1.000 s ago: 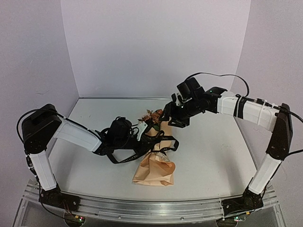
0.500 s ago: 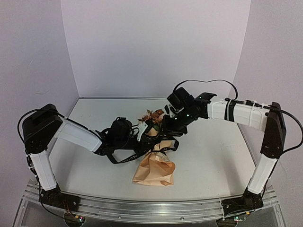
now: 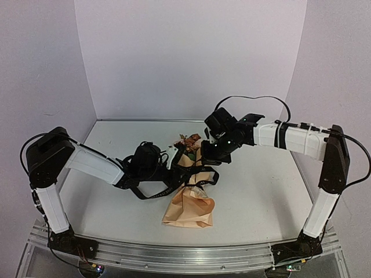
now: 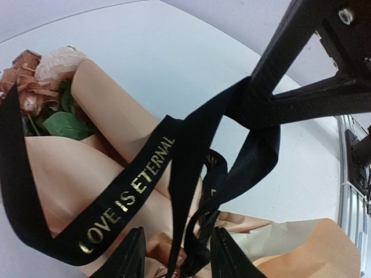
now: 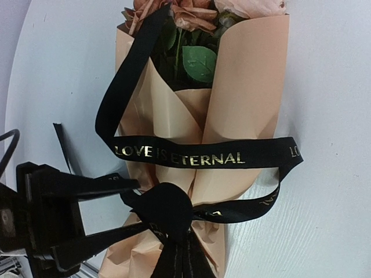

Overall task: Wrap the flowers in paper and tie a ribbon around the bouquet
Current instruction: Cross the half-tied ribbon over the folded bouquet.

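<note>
The bouquet lies flat in the middle of the table. Its flowers point to the far side and its crumpled bottom points to the near edge. The flowers are tucked inside the paper, so the wrapping looks done.

The ribbon goes around the narrow part and has a knot there. A big loose loop lies over the paper, so I think the tie needs pulling tight, and maybe a bow.

The right claw is pinched shut on the ribbon close to the knot. The left claw has its fingers apart, with ribbon running between them, not squeezed.

Both claws are very close together over the bouquet, so there is little room there. The table has lots of room to the left, right and far side. Walls stand on those three sides, and a metal rail runs along the near edge.
</note>
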Robot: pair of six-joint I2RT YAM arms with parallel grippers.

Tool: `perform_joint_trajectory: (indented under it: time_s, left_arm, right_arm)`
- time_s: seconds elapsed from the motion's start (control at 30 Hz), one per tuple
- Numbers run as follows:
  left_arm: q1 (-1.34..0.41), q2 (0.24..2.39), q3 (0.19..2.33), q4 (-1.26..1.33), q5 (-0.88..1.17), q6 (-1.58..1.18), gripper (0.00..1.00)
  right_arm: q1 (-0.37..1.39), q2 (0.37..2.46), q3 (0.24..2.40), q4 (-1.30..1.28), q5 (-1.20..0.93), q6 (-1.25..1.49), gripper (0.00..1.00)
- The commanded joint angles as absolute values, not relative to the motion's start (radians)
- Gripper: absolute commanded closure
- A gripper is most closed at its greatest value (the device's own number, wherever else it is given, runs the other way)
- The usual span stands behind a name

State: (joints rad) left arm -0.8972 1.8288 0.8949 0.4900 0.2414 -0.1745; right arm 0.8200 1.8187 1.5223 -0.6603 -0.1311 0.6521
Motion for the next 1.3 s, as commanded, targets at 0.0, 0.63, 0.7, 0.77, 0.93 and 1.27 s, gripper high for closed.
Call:
perform_joint_trajectory:
  time_s: [0.0,0.63,0.7,0.77,0.93,1.27]
  left_arm:
    - [-0.859,1.708,0.87,0.521,0.175,-0.314,0.53]
    - [-0.753,1.832,1.162,0.04,0.084,-0.458,0.39]
    - [-0.751,1.853,1.194,-0.007,0.101,-0.47,0.4]
    - [-0.75,1.854,1.199,-0.032,0.113,-0.492,0.41]
    - [-0.75,1.845,1.187,-0.039,0.161,-0.527,0.47]
    - [-0.748,1.868,1.209,-0.03,0.206,-0.555,0.63]
  right_arm:
    - [0.824,1.806,1.524,-0.66,-0.081,0.658,1.0]
    - [0.832,1.82,1.532,-0.65,-0.076,0.667,1.0]
    - [0.832,1.82,1.533,-0.65,-0.075,0.669,1.0]
    - [0.832,1.821,1.532,-0.65,-0.074,0.668,1.0]
    - [0.832,1.827,1.532,-0.65,-0.072,0.669,1.0]
    - [0.832,1.837,1.539,-0.65,-0.07,0.673,1.0]
